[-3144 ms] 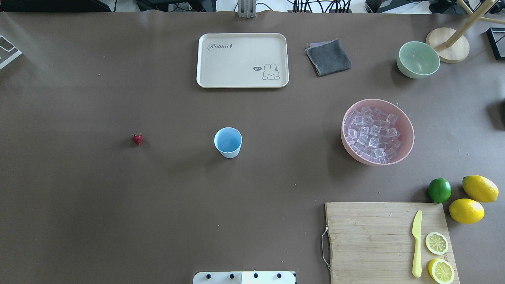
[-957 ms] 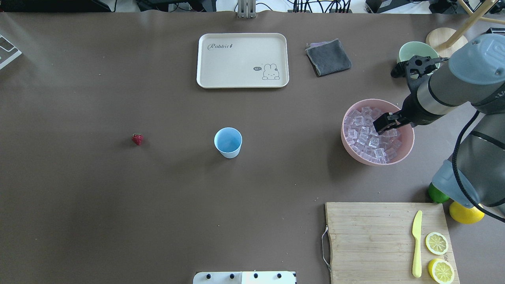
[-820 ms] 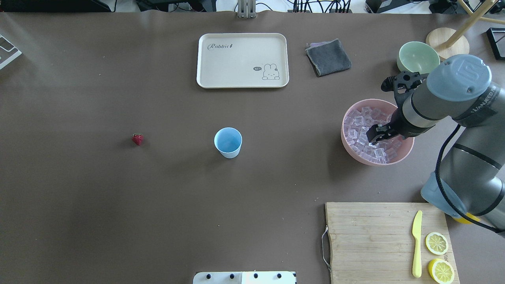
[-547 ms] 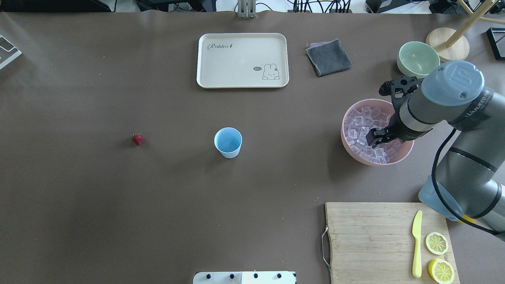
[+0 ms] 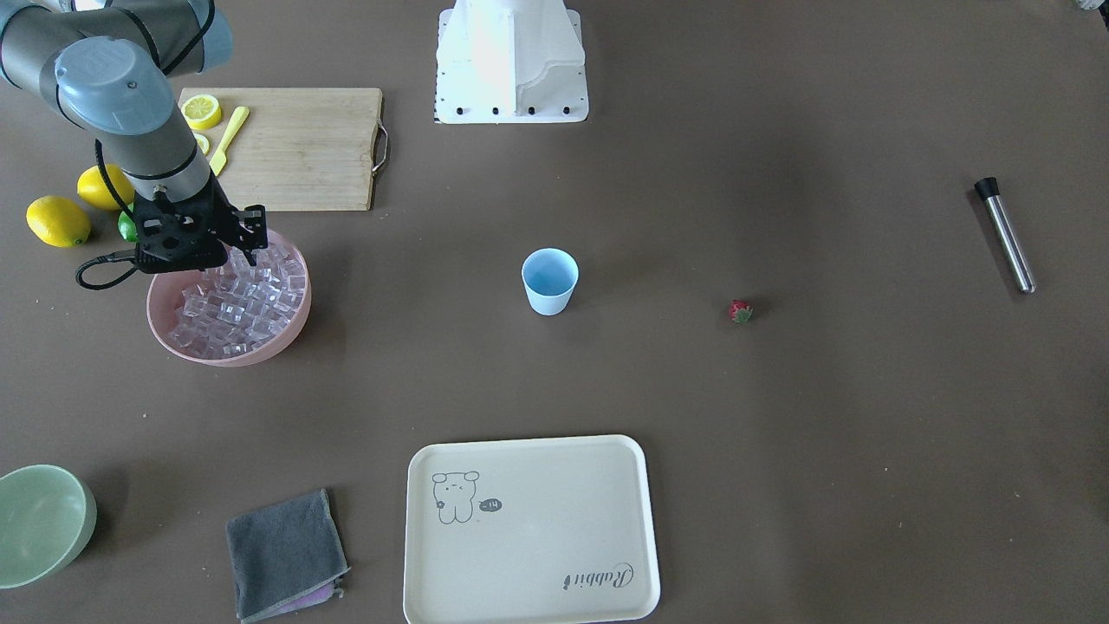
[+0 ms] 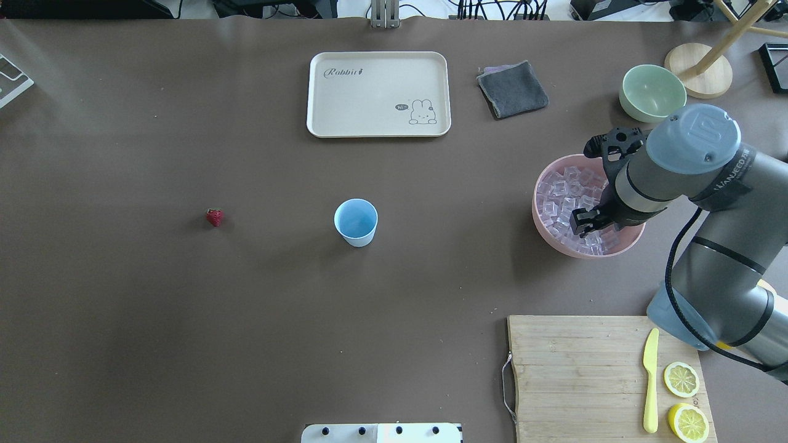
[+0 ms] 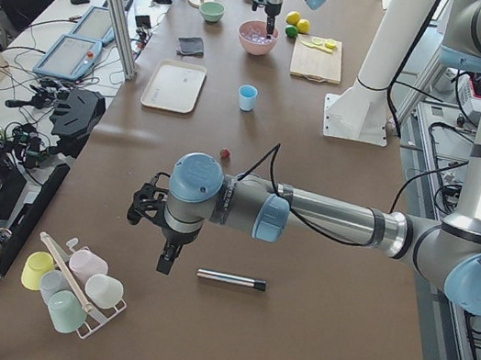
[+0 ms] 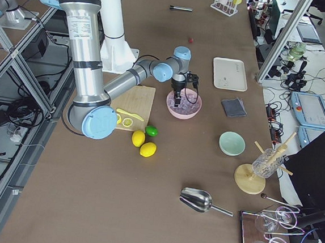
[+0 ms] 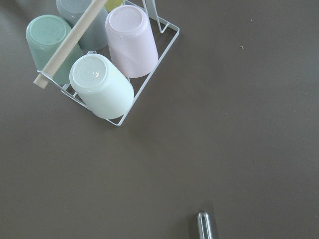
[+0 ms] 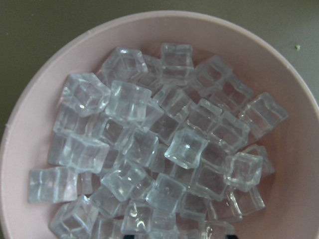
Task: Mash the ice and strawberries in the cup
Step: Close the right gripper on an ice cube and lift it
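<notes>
The pale blue cup [image 6: 356, 221] [image 5: 549, 279] stands upright mid-table with nothing in it. A small red strawberry [image 6: 214, 217] [image 5: 740, 311] lies alone on the mat, well off to the cup's left in the overhead view. Clear ice [image 6: 561, 200] [image 10: 159, 149] fills the pink bowl [image 6: 550, 241] [image 5: 227, 357]. My right gripper [image 6: 585, 223] [image 5: 232, 253] points down into that bowl, just over the cubes, and looks open with nothing held. My left gripper [image 7: 165, 262] hangs over the table's far left end; I cannot tell whether it is open or shut.
A metal rod with a black cap [image 5: 1005, 236] [image 7: 232, 279] lies by the left gripper, next to a wire rack of cups [image 9: 107, 74]. Also here are a cream tray [image 6: 378, 93], grey cloth [image 6: 512, 89], green bowl [image 6: 651, 92], cutting board [image 6: 578, 369] with knife and lemon slices, and a scoop [image 8: 201, 201].
The right arm came in from the right and carried its gripper across the pink bowl toward the near rim, down onto the ice. Cup and strawberry have not moved.
</notes>
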You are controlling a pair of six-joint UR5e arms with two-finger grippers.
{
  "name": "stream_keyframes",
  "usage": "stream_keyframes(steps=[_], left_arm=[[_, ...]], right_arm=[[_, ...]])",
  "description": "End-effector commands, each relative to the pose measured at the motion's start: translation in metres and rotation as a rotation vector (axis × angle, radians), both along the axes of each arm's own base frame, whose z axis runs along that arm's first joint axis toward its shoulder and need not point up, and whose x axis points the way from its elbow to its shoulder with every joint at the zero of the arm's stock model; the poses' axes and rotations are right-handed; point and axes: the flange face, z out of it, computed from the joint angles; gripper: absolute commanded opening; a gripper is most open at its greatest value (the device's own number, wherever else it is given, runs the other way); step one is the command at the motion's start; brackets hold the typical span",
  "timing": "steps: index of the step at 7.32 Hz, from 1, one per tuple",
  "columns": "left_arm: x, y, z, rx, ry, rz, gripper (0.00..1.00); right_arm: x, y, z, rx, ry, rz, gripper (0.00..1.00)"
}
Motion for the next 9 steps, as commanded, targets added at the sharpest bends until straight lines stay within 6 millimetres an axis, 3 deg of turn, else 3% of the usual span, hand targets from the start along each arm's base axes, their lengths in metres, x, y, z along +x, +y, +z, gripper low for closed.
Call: stream_keyframes(steps=[1, 2, 3, 9], left_arm=[[0.0, -0.0013, -0.0014, 0.004, 0.0, 0.0, 0.99], [0.0, -0.0013, -0.0014, 0.004, 0.0, 0.0, 0.99], [0.0, -0.0013, -0.0021, 0.008, -0.001, 0.002, 0.99], [0.0, -0.0016, -0.0034, 0.014, -0.001, 0.002, 0.99]], right_arm=[[-0.005, 0.0027, 0.0, 0.0, 0.002, -0.004, 0.68], [-0.0067, 0.0045, 0.0009, 0.0, 0.004, -0.008, 0.63], [-0.0095, 0.0066, 0.0018, -0.001, 0.006, -0.019, 0.44], [-0.0121, 0.0057, 0.0028, -0.002, 0.007, -0.024, 0.2]])
